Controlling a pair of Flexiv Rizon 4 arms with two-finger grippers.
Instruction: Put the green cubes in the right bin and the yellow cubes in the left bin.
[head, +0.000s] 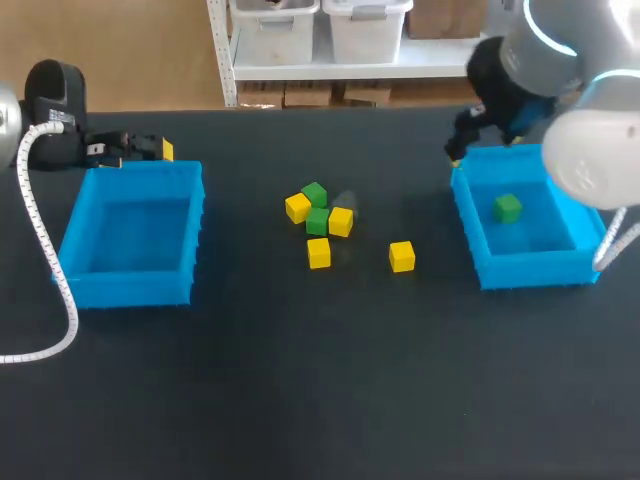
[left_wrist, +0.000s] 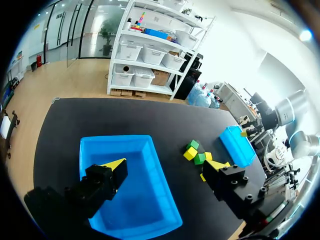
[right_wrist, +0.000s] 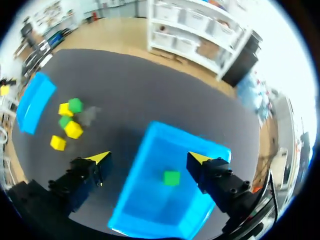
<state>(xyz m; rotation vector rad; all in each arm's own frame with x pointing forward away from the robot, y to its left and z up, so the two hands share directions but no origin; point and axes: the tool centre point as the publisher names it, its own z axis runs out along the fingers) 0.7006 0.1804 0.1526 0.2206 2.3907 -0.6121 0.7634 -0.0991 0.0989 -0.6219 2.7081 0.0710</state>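
A green cube (head: 507, 208) (right_wrist: 171, 178) lies inside the right blue bin (head: 480, 245) (right_wrist: 150, 145). My right gripper (head: 468, 135) (right_wrist: 150, 158) hangs open above that bin's far left corner, holding nothing. On the table's middle sit two green cubes (head: 314, 193) (head: 318, 221) and several yellow cubes (head: 297, 207) (head: 402, 256), also in the left wrist view (left_wrist: 197, 152). The left blue bin (head: 190, 215) (left_wrist: 160, 175) holds nothing. My left gripper (head: 140, 148) (left_wrist: 165, 165) is open and empty, just behind the left bin's far edge.
A white corrugated cable (head: 40, 240) runs down the table's left side beside the left bin. Bare black tabletop (head: 320, 380) lies in front of the cubes and between the two bins.
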